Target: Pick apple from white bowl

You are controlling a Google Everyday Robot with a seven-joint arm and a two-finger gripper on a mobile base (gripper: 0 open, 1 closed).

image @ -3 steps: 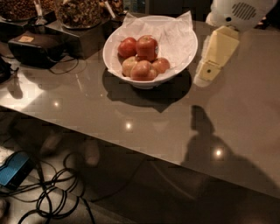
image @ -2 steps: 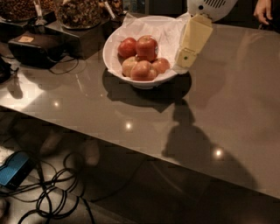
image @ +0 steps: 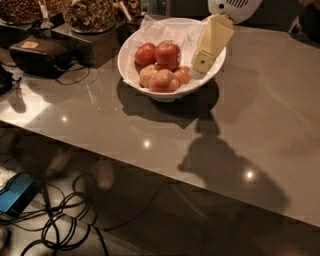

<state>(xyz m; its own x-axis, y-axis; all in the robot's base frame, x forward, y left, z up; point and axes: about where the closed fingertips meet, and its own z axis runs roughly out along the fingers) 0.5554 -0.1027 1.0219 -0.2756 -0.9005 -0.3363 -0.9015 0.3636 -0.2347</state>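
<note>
The white bowl [image: 154,93], lined with crumpled white paper, stands on the grey table [image: 265,105] near its far side. The apple [image: 168,54], the largest and deep red with a small pale spot, lies at the back of the pile. A smaller red apple [image: 145,53] lies to its left, and paler yellow-pink apples [image: 163,81] lie in front. My gripper [image: 203,62], cream-coloured, reaches down from the upper right. Its tip is above the bowl's right side, just right of the apples and apart from the deep red apple.
Dark trays of nuts [image: 90,14] stand behind the bowl to the left. A black device [image: 42,55] with a cord lies at the table's left. The table's front edge runs diagonally; below it are tangled cables [image: 65,225] and a blue object [image: 15,192].
My gripper has moved left from beside the bowl's right side to over its right rim, and its tip now hovers above the bowl near the apples.
</note>
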